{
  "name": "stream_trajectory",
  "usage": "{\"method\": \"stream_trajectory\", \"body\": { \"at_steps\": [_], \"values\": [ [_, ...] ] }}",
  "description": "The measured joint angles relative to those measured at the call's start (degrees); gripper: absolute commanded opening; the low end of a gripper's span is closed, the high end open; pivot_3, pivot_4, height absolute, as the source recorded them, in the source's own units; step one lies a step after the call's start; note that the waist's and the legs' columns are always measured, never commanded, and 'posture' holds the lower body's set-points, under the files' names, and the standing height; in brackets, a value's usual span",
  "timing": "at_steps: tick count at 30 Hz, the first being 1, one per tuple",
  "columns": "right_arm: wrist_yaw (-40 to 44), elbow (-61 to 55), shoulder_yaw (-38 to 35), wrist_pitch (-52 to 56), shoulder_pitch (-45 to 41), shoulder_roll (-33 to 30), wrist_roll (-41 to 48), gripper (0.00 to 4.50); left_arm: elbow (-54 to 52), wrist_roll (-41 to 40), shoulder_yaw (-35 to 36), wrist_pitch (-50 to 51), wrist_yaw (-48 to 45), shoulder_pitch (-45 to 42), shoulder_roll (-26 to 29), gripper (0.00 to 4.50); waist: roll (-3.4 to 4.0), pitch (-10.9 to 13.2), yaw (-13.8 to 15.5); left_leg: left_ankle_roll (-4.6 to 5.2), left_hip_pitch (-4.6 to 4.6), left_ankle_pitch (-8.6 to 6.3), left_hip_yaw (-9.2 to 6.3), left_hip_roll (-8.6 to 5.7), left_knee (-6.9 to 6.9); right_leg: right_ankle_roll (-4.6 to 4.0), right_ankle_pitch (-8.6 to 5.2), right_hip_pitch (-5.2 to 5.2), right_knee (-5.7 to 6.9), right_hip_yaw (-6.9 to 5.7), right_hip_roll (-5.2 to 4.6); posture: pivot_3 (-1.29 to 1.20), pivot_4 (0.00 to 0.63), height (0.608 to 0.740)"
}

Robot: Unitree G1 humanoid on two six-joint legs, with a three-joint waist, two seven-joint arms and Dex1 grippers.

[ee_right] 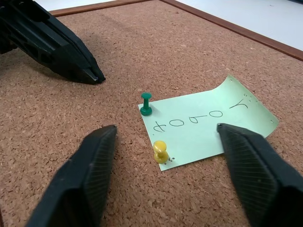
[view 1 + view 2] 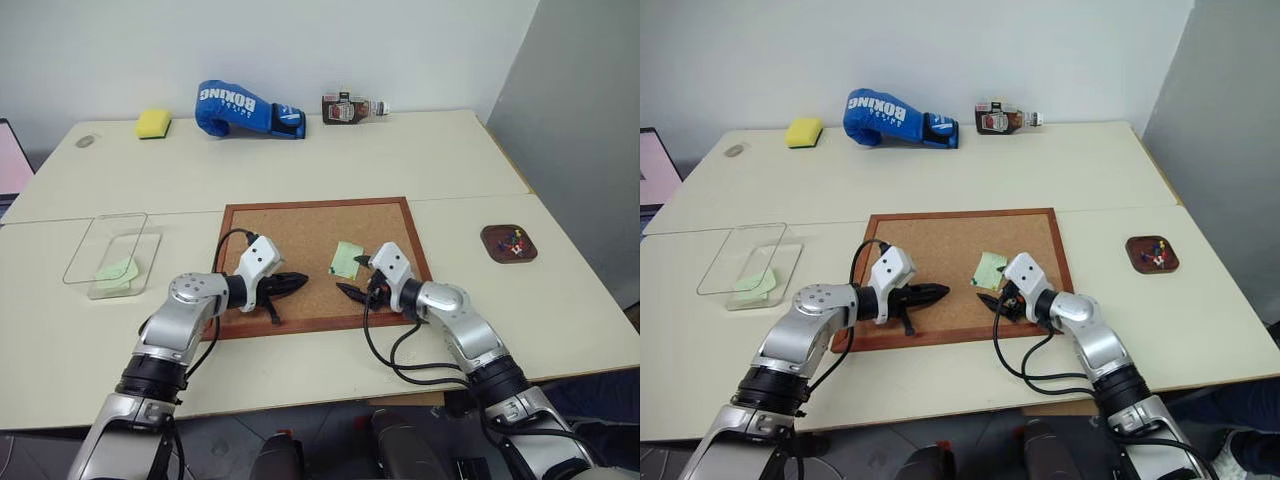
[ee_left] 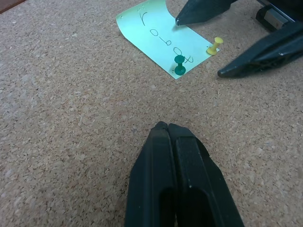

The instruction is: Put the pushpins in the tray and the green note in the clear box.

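Both hands low: left hand (image 2: 296,282) shut, right hand (image 1: 165,142) spread.

Cream table (image 2: 400,160) against a plain white wall (image 2: 400,40); grey partition (image 2: 590,120) at right

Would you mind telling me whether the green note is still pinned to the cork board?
Pinned: a green pushpin and a yellow pushpin hold the green note.

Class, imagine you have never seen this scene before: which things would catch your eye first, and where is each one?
The cork board lies mid-table with a green note held by a green pushpin and a yellow pushpin. The right gripper stands open around the yellow one, and the shut left gripper points at the note. A blue boxing glove lies at the far edge.
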Motion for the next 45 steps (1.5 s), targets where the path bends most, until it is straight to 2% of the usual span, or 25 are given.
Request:
{"method": "stream_trajectory", "body": {
  "at_steps": [1, 3, 7, 14, 27, 33, 39, 42, 45],
  "values": [
    [0.2, 0.1, 0.0, -0.1, 0.0, 0.0, 0.0, 2.54, -0.1, 0.0, 0.0, 0.0, 0.0, 0.0, 0.0, 0.0, 0.0, 0.0, 0.0, 0.0, 0.01, 0.0, 0.0, 0.0, 0.0, 0.0, 0.0, 0.0, 0.01, 0.0, 0.0, 0.0, 0.15, 0.74],
    [0.7, 0.1, 0.0, -0.2, 0.0, 0.1, 0.0, 2.27, -0.2, 0.0, 0.0, 0.0, 0.0, 0.1, 0.2, 0.0, 0.0, 0.0, 0.0, 0.0, 0.01, 0.0, 0.0, 0.0, -0.01, 0.0, 0.0, -0.01, 0.01, -0.01, 0.0, 0.0, 0.15, 0.74],
    [0.8, 0.1, 0.0, -0.3, 0.0, 0.8, -0.1, 1.36, -0.2, 0.0, -0.1, 0.0, 0.0, 0.0, 0.3, 0.0, 0.0, 0.0, -0.1, 0.0, 0.0, 0.0, 0.0, 0.0, -0.01, 0.0, 0.0, -0.01, 0.0, 0.0, 0.01, 0.0, 0.15, 0.74],
    [0.5, 0.1, 0.0, -0.4, 0.1, 1.2, -1.0, 0.05, 0.3, 0.0, -0.1, 0.0, -0.1, -0.3, 0.3, 0.0, 0.0, 0.0, -0.1, 0.0, 0.0, 0.0, 0.0, 0.0, -0.01, 0.0, 0.0, -0.01, 0.0, 0.0, 0.01, 0.0, 0.15, 0.74],
    [-0.6, -2.4, -1.0, 1.1, 1.1, 1.2, -1.6, 0.01, 0.4, 0.0, -0.5, -0.1, -0.2, -0.7, 0.3, 0.0, 0.02, 0.0, 0.0, 0.0, -0.05, 0.0, 0.0, 0.0, -0.01, 0.0, 0.0, -0.04, -0.01, 0.0, 0.0, 0.0, 0.15, 0.74],
    [-1.7, -13.4, -5.5, 5.3, 1.2, 0.8, 1.6, 0.01, 0.5, 0.0, -0.5, -0.1, -0.1, -0.6, 0.3, 0.0, 0.02, 0.0, 0.1, 0.0, -0.06, 0.0, -0.03, 0.0, -0.01, -0.01, 0.0, -0.06, 0.0, -0.01, 0.0, 0.0, 0.15, 0.74],
    [-3.0, -19.5, -6.4, 11.6, 1.5, 1.1, 3.9, 0.01, 0.5, 0.0, -0.6, -0.1, -0.1, -0.7, 0.4, 0.0, 0.02, 0.0, 0.1, 0.0, -0.04, 0.0, -0.02, 0.0, 0.0, -0.01, -0.01, -0.05, -0.02, 0.0, 0.0, 0.0, 0.15, 0.74],
    [-5.9, -20.5, -9.5, 14.1, 1.5, -0.1, 3.9, 0.01, 0.5, 0.0, -0.7, -0.1, -0.1, -0.8, 0.4, 0.0, 0.02, 0.0, 0.1, -0.01, -0.06, 0.0, -0.02, 0.0, -0.01, -0.02, -0.01, -0.05, -0.03, 0.0, 0.0, 0.0, 0.15, 0.74],
    [-13.2, -19.1, -16.9, 16.6, 1.5, -2.9, 2.5, 0.01, 0.4, 0.0, -0.8, -0.1, -0.2, -0.8, 0.3, 0.0, 0.02, 0.0, 0.2, -0.01, -0.09, -0.01, -0.01, 0.0, -0.01, -0.01, -0.01, -0.06, -0.06, 0.01, 0.0, 0.0, 0.15, 0.74]
  ]
}}
